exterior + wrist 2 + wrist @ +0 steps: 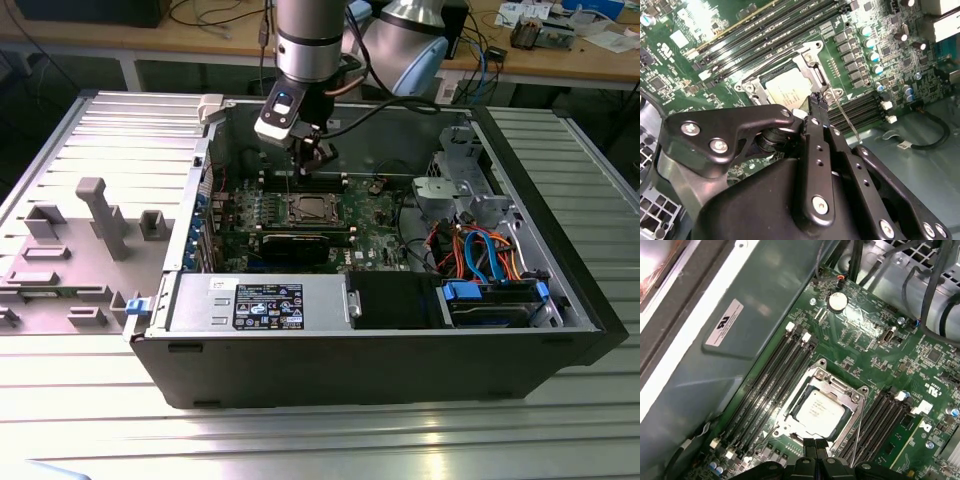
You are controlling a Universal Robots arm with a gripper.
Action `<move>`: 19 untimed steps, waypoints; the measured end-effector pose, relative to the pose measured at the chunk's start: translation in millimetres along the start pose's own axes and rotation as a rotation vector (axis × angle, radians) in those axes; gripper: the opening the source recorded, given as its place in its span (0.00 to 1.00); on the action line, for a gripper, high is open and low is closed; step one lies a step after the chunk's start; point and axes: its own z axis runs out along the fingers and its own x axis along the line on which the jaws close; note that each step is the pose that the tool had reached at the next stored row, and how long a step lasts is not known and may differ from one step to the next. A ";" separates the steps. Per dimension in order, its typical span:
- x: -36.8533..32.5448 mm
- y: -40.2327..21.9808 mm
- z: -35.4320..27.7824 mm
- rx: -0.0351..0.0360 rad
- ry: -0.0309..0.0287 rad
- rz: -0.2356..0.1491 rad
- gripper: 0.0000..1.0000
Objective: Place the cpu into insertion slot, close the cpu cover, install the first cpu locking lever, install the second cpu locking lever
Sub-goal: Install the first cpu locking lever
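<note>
Gripper [816,445], fingers pressed together, hangs just above one edge of the slot [292,208] as I watch remotely. The cpu [821,412] sits seated in that slot, with the cover [837,386] lying flat around it. A thin wire lever [858,432] runs just beside the slot. The open case [400,370] rests on the table [300,440], with grey fixtures [100,215] at the exterior view's left.

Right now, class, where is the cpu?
In the first wrist view the cpu lies in the middle of the board, framed by the cover, between two banks of memory slots, close to the gripper.
</note>
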 end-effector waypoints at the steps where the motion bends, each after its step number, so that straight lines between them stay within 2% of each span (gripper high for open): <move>1: 1.6 -2.3 0.1 -0.0001 0.0001 -0.002 0.11; 3: 2.1 -3.2 0.1 -0.0001 0.0004 -0.014 0.11; 7: 2.1 -3.3 0.2 0.0006 0.0002 -0.068 0.11; 16: 2.1 -3.3 1.9 0.0026 -0.0007 -0.293 0.11; 19: 3.4 -5.3 2.1 0.0025 -0.0007 -0.311 0.11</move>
